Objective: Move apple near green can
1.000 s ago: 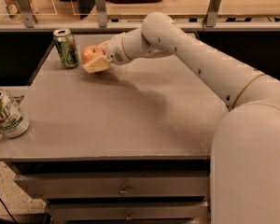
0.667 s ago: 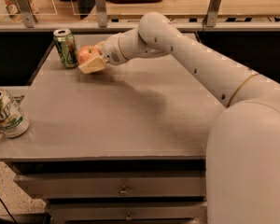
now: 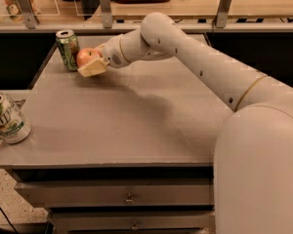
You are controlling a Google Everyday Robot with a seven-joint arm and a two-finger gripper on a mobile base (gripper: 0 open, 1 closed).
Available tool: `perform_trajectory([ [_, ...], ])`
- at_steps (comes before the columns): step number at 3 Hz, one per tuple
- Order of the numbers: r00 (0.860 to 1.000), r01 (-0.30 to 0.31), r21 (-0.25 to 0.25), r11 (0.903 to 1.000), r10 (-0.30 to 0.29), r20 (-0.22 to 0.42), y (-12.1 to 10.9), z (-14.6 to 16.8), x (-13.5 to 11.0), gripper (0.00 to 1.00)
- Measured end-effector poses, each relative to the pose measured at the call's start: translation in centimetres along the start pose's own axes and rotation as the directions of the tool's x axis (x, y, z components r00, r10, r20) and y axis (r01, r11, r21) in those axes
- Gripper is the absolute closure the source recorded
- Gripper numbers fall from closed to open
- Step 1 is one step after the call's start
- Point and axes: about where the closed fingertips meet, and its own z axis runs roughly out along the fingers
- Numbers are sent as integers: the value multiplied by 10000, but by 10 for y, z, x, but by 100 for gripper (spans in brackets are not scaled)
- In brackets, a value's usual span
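— So, where is the claw (image 3: 90, 62) sitting?

— Over the far left corner of the desk (image 3: 136, 126), at the end of the white arm (image 3: 185, 48), which reaches in from the right and stretches across the grey top.

— And is it holding anything?

— No, it is opening beside the apple (image 3: 86, 55). A tan finger (image 3: 94, 68) lies along the fruit's lower near side, and the red-orange skin with a paler patch shows just above it.

— Is the apple resting on the desk or lifted off it?

— I cannot tell; the finger hides its underside, and only a shadow lies on the surface beneath.

— How does it stand to the green can (image 3: 68, 49)?

— Just beside it, on the can's right. The can is upright near the back left edge, silver top up, and the apple sits very close to its side; whether they touch I cannot say.

— Anything else on that desk?

— A white-and-green can (image 3: 6, 121) with large lettering, tilted, at the near left edge, well apart from the apple and the claw. Below the front edge of the desk a drawer (image 3: 127, 196) with a small handle shows.
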Motion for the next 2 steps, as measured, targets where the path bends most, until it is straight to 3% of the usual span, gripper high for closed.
perform_trajectory([
  [1, 9998, -44, 0, 10000, 44, -171, 0, 3, 1, 15],
  [2, 9990, 7, -83, 10000, -11, -454, 0, 6, 4, 0],
])
